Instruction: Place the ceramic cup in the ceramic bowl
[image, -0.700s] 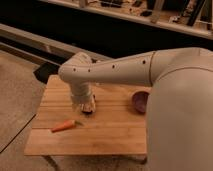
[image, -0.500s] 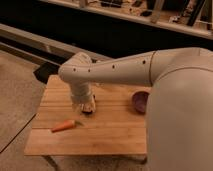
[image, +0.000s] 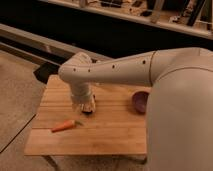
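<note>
the ceramic cup (image: 82, 106) shows only as a small pale rounded bit on the table, well to the left of the ceramic bowl (image: 140, 101), tucked right under the gripper (image: 87, 109). the gripper is well above the tabletop over the cup, spread wide, and i can't tell whether it has any hold on it.

the bowl is dark purple, round and glossy. its right side is hidden behind the robot's bulk, and what's inside it i can't make out. further left of the bowl than the cup, and nearer the front edge, an orange carrot (image: 64, 126) lies flat. it is tapered, with a bit of green at the end toward the bowl. the table (image: 110, 135) is pale wooden planks.

the arm (image: 115, 70), smooth off-white with small dark dots, reaches leftward past the bowl from a big shoulder and bends straight down at a rounded wrist.
</note>
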